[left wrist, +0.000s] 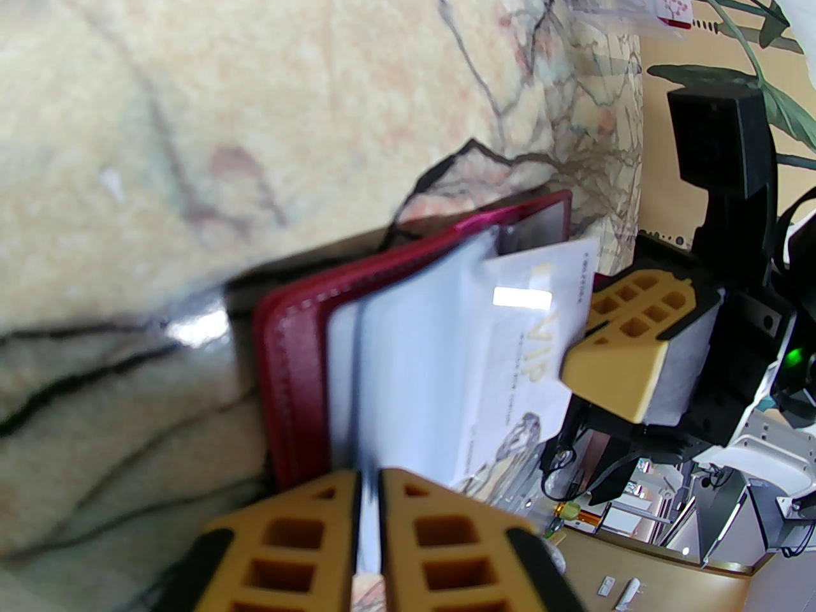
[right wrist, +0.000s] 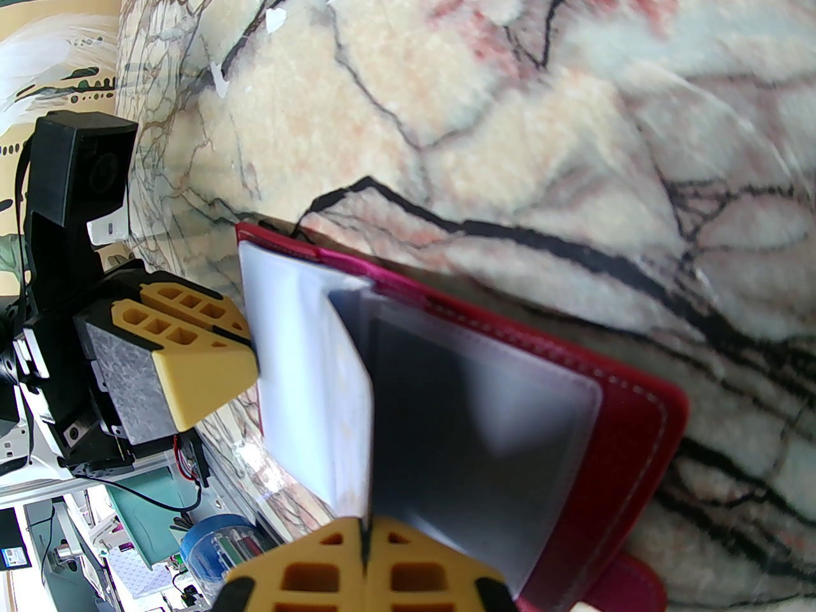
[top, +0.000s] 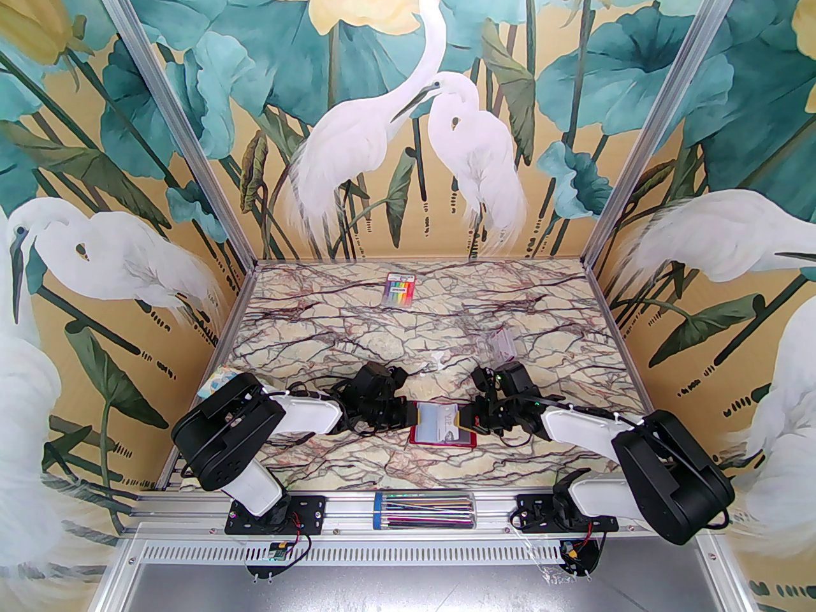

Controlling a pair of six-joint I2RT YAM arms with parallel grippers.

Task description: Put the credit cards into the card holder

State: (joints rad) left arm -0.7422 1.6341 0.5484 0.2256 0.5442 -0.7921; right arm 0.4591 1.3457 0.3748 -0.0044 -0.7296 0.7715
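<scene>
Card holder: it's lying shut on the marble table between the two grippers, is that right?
No, it is not shut. The card holder lies open on the marble table between the left gripper and the right gripper, clear sleeves showing; the right wrist view shows it.

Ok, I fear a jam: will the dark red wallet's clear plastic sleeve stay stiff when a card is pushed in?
Probably not: the clear plastic sleeve bows up off the dark red leather-look wallet, so it seems floppy. It may buckle unless held taut; the left gripper pinches a sleeve edge. The pale VIP card looks flat, so it is likely stiffer.
</scene>
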